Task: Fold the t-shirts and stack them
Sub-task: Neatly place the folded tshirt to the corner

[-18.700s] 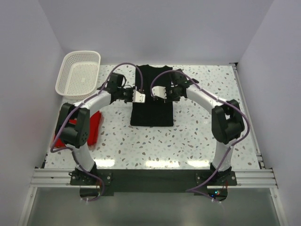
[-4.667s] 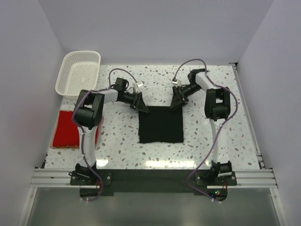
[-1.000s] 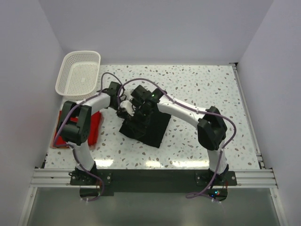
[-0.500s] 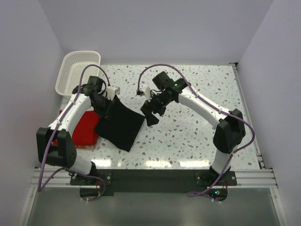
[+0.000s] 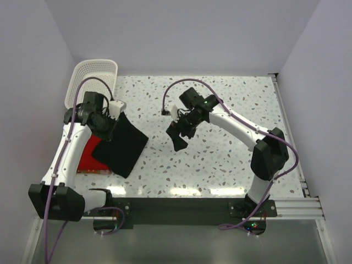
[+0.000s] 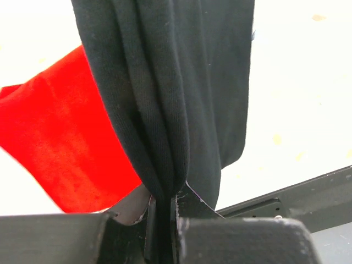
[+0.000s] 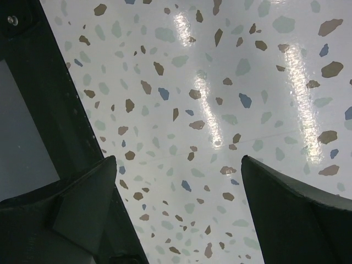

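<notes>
My left gripper [image 5: 113,126] is shut on a bunched edge of the folded black t-shirt [image 5: 121,146], which hangs from it above the table's left side. In the left wrist view the black t-shirt [image 6: 170,93] is pinched between the jaws and drapes partly over the red t-shirt [image 6: 60,154]. The red t-shirt [image 5: 86,157] lies folded by the left edge, partly covered by the black one. My right gripper [image 5: 178,137] hovers open over the middle of the table, apart from both shirts. Its fingers [image 7: 82,192] stand wide with only speckled tabletop between them.
A white lattice basket [image 5: 91,80] stands at the back left corner, just behind my left arm. The speckled tabletop [image 5: 231,148] stretches to the right. A dark rail [image 5: 176,206] runs along the near edge.
My left gripper has carried the black t-shirt further left, over the red one. My right gripper has drawn slightly back toward the middle, open and empty.
</notes>
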Motion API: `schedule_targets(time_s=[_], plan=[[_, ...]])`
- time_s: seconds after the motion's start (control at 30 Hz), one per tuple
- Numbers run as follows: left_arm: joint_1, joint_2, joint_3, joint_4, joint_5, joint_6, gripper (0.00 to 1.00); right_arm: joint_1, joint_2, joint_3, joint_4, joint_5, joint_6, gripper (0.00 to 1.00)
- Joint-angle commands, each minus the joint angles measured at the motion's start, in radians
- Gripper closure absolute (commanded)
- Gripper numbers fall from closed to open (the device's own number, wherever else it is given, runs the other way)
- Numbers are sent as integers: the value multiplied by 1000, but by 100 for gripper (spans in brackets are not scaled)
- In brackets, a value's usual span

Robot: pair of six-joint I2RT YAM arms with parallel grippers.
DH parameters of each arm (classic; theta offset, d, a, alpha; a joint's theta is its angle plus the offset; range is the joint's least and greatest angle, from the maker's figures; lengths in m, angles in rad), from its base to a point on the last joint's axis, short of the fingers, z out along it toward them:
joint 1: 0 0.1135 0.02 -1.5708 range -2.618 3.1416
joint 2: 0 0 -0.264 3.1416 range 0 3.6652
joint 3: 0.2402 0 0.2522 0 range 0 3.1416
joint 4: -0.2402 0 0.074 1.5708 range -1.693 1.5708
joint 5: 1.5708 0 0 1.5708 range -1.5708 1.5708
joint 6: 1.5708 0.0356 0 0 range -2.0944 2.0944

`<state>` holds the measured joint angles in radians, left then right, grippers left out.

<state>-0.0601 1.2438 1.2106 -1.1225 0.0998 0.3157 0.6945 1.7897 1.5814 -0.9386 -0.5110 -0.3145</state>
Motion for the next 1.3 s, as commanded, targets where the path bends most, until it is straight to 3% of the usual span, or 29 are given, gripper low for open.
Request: schedule_targets(time_s=[0.0,0.33,0.77,1.27], plan=[[9,-46,67,-19,-18,29,100,0,-75,-14,27,14,6,1],[9,-72,196,-124,24,6,100,0,-131,-44,46,35,8,1],[9,-109,253,-175,41,0,100,-1,-138,-40,35,42,9,1],[60,-63,264,-165,-89,3,100,0,-121,-40,31,40,9,1]])
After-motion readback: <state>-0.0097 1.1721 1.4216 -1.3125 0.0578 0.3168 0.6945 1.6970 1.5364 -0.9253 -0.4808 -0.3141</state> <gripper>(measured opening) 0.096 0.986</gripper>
